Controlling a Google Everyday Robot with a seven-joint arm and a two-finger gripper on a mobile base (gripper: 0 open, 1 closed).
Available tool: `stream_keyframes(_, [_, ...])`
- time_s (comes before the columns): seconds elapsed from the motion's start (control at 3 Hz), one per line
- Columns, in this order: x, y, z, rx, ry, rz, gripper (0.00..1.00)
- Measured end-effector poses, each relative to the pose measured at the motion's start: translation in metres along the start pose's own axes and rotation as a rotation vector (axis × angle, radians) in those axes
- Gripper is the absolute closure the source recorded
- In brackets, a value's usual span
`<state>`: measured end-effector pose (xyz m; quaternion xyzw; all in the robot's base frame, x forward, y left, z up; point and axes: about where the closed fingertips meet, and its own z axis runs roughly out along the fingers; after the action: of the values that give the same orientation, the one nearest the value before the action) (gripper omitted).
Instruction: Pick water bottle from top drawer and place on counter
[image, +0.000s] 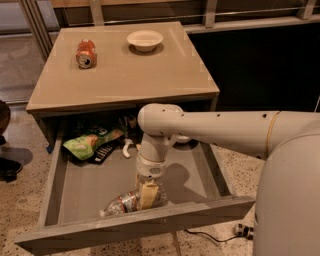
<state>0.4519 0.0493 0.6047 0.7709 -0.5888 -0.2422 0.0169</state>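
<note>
This looks like an office break area or a robot test space rather than a home; which of the two cannot be told. The floor (20, 215) is speckled terrazzo, a dark partition (260, 65) with pale framing stands behind, and a cable (210, 236) trails over the floor. A plain square table (125, 80) carries a soda can (85, 53) and a bowl (144, 40). Its open top drawer (130, 227) holds a green snack bag (90, 142). The robot's end effector (146, 192) hangs low inside that drawer, near the front.
</note>
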Motion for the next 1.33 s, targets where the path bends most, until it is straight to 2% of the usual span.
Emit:
stream_keyframes(0.33, [0.0, 0.0, 0.0, 0.0, 0.0, 0.0, 1.0])
stream_keyframes(0.67, [0.001, 0.005, -0.033, 0.046, 0.032, 0.018, 1.0])
stream_keyframes(1.33, [0.006, 0.003, -0.032, 0.03, 0.019, 0.026, 1.0])
